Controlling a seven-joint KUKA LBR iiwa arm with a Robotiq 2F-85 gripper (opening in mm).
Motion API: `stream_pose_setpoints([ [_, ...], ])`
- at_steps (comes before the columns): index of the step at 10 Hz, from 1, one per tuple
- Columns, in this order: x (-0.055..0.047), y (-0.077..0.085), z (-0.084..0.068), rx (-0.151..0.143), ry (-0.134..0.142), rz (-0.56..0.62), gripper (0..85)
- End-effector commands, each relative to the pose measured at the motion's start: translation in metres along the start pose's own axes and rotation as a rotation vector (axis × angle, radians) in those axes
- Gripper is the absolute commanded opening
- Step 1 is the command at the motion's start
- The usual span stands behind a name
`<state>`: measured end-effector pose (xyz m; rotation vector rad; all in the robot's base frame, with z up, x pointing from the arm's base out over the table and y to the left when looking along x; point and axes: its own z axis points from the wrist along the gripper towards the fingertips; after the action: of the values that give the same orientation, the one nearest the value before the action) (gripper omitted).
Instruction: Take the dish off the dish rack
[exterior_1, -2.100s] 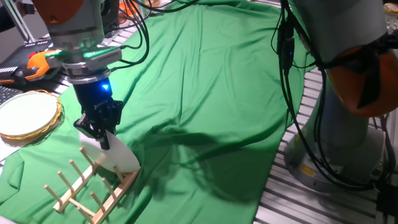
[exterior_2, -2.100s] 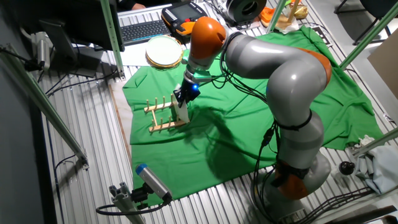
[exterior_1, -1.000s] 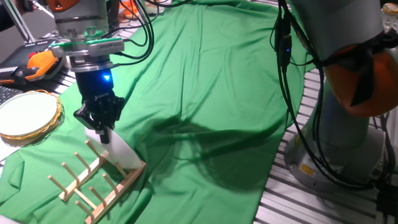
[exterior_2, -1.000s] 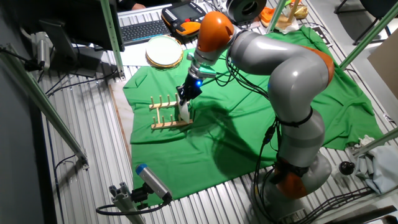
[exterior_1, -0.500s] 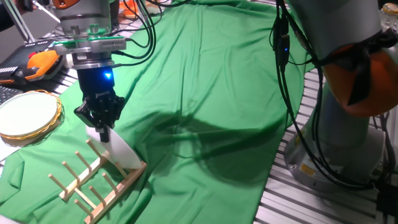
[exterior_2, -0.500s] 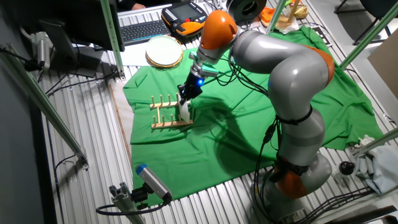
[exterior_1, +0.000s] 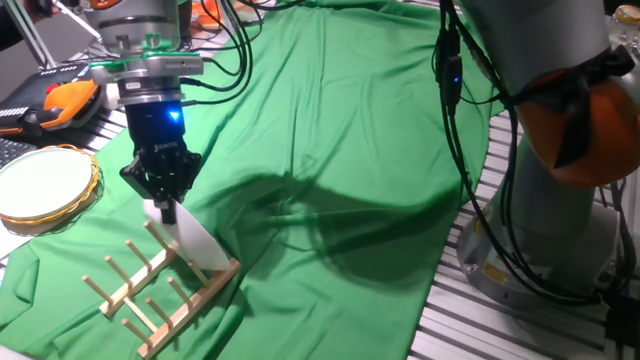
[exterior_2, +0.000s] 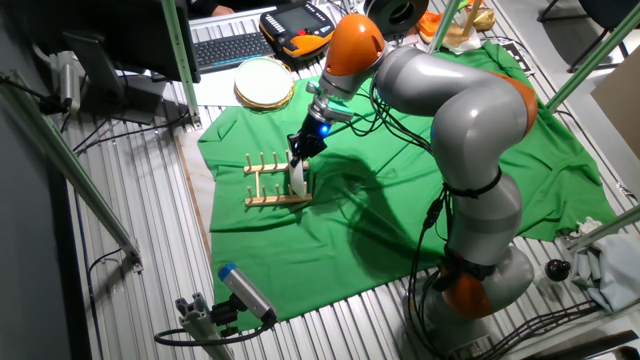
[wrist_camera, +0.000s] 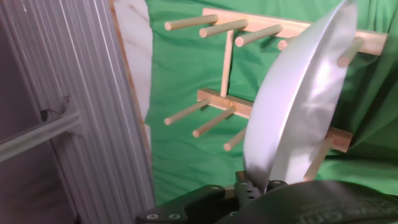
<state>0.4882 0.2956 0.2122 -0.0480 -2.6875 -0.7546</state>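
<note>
Gripping the white dish (wrist_camera: 298, 106) by its top rim, jaws of the gripper (exterior_1: 165, 205) clenched on it. Dish stands on edge, tilted, between pegs at the near end of the wooden dish rack (exterior_1: 160, 290), on green cloth (exterior_1: 330, 130) over the worktop. Gold-rimmed plate (exterior_1: 45, 185) well apart.

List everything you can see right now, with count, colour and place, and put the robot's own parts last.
Plain glossy white round plate: one, white, standing on edge in the end slot of the rack, its top rim pinched by the hand.
Light unpainted wooden peg rack: one, pale wood, on the cloth.
Green cloth: one, green, spread over the table.
White plate with golden woven rim: one, white and gold, beyond the cloth's corner.
Orange and black handheld controller: one, at the far edge.
Black keyboard: one, beside the controller.
Hand: one, black, shut on the plain plate's rim.
Robot arm: one, grey and orange.
</note>
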Motion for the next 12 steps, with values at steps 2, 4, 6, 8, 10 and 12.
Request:
stream_pose_setpoints([
  [2, 0.000, 0.000, -0.005, -0.024, 0.016, 0.006, 0.0],
  [4, 0.004, 0.001, -0.010, -0.028, 0.020, 0.011, 0.0],
  [6, 0.007, 0.003, -0.016, -0.031, 0.017, 0.016, 0.0],
  [8, 0.008, 0.003, -0.020, -0.037, 0.016, 0.017, 0.0],
  [10, 0.011, 0.003, -0.025, -0.053, 0.021, 0.021, 0.0],
  [12, 0.017, 0.005, -0.031, -0.056, 0.021, 0.029, 0.0],
])
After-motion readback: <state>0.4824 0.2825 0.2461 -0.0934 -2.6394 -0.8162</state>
